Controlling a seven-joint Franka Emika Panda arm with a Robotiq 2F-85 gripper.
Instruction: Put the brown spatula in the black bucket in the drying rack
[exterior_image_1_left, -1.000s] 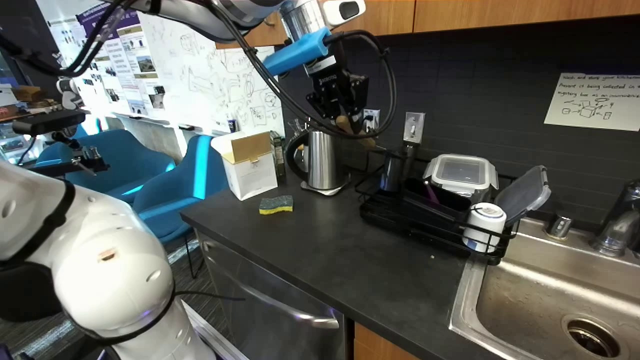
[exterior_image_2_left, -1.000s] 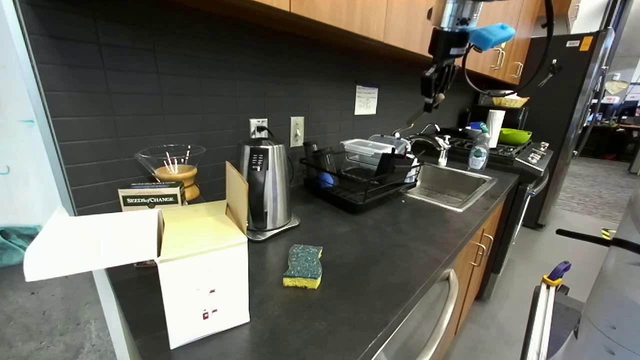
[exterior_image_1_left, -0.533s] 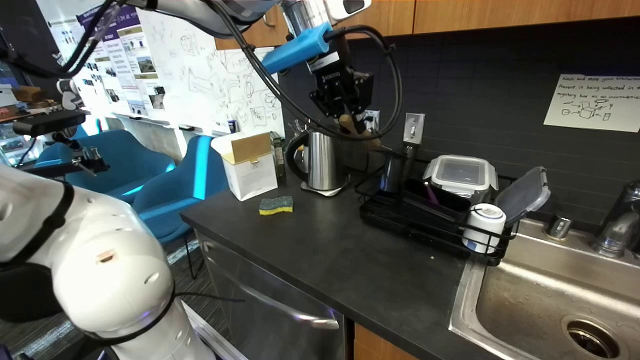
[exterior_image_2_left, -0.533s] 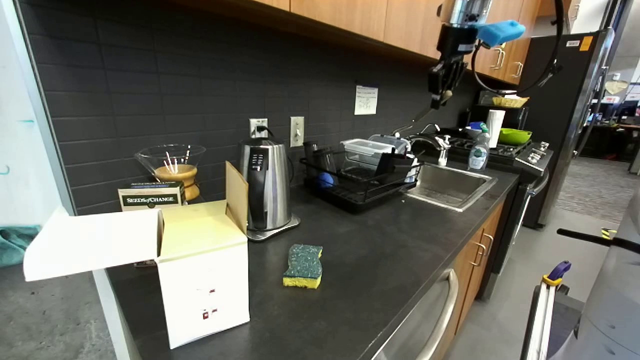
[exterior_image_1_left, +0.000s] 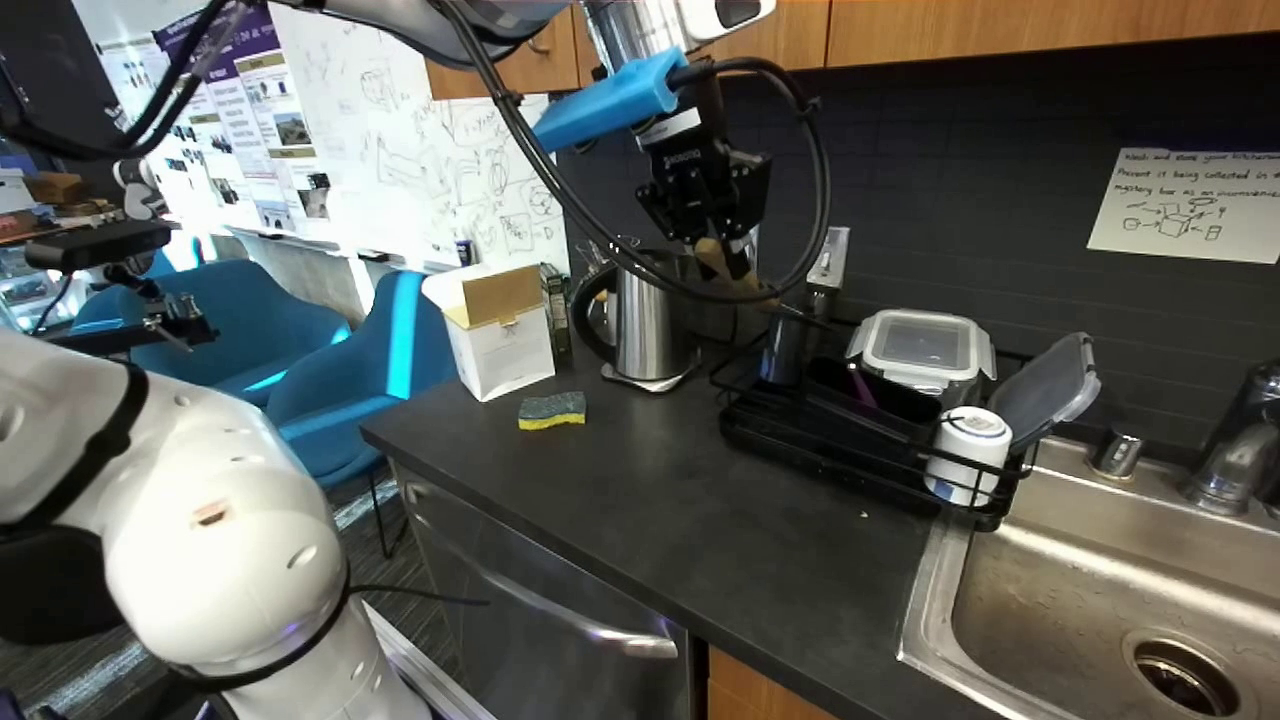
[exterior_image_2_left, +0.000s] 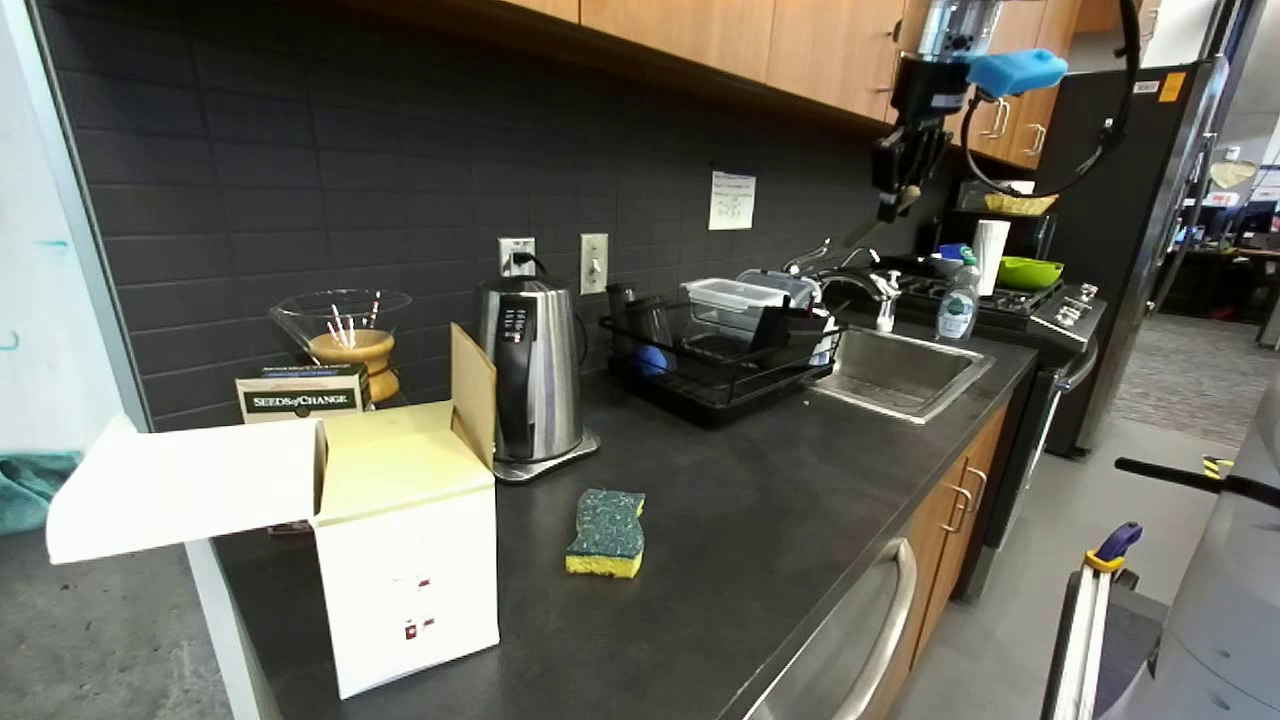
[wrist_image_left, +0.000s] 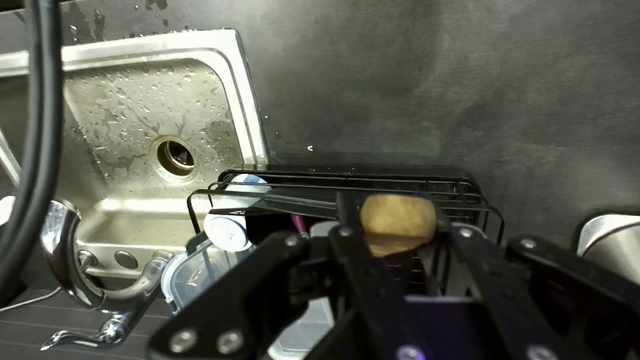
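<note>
You look to be mid-carry: your jaws grip the brown spatula (wrist_image_left: 398, 219), slanting in the air, higher than the drying rack (exterior_image_2_left: 720, 405). Next, I judge, line its free end over the black bucket (exterior_image_1_left: 890, 404), then lower before letting go.

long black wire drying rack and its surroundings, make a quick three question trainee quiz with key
1. True or false: the black two-fingered gripper holds the slim brown wooden spatula.
2. Which stands in the black wire drying rack: (a) steel kettle, (b) white cylindrical cup, (c) open white cardboard box?
3. Fill in: on the dark countertop lies a yellow ____ with a dark green top.
Key: 1 true; 2 b; 3 sponge.
</note>
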